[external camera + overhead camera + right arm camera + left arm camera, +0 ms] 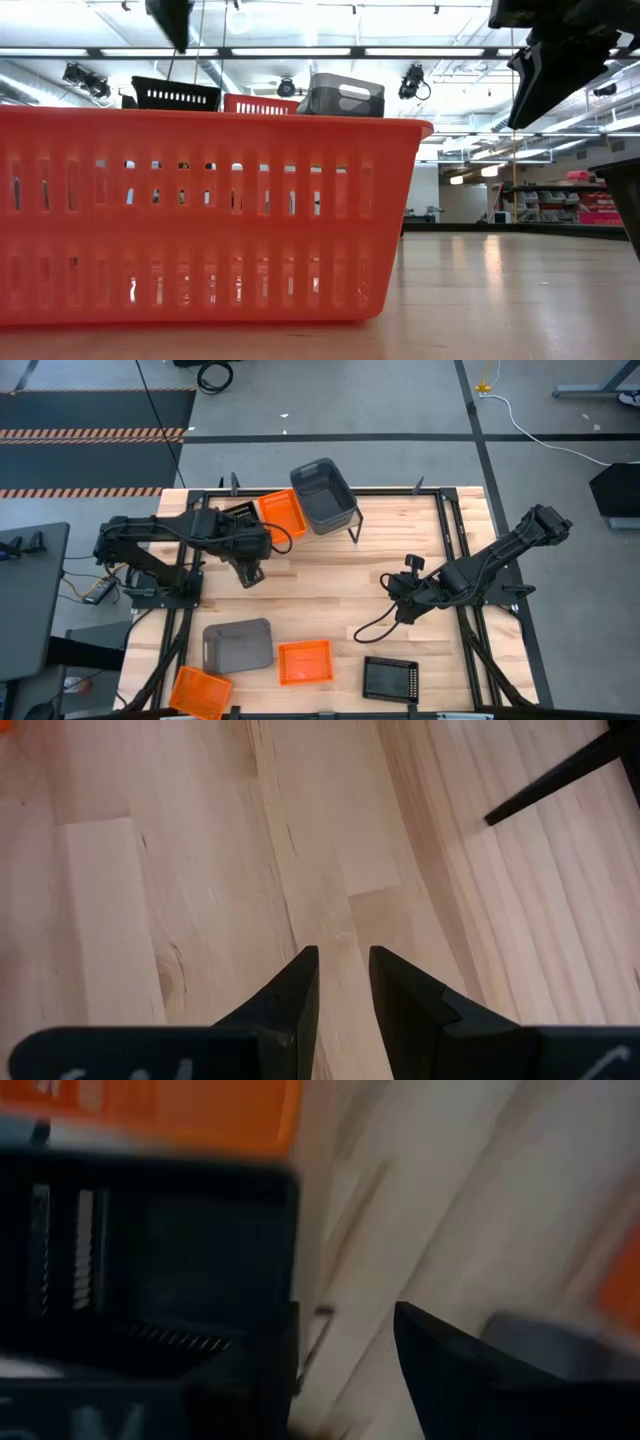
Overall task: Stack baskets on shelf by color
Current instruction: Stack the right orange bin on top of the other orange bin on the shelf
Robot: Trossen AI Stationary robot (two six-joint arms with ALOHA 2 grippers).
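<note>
Watching shelf [335, 495] at table's 12 o'clock: black basket [238, 514], orange basket [281, 515], dark-grey bin [324, 494] sat on top in row. Toward 6 o'clock I counted grey bin [238, 645], two orange baskets [304, 661] [200, 691], black basket [390, 678] on table [330, 580]. Left gripper [249, 574] hung just off shelf, jaws apart, empty. Right gripper [392, 585] idled at 3 o'clock, fingers [295, 990] nearly together, empty.

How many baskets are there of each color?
Orange baskets: 3
Black baskets: 2
Grey bins: 2
Total: 7
</note>
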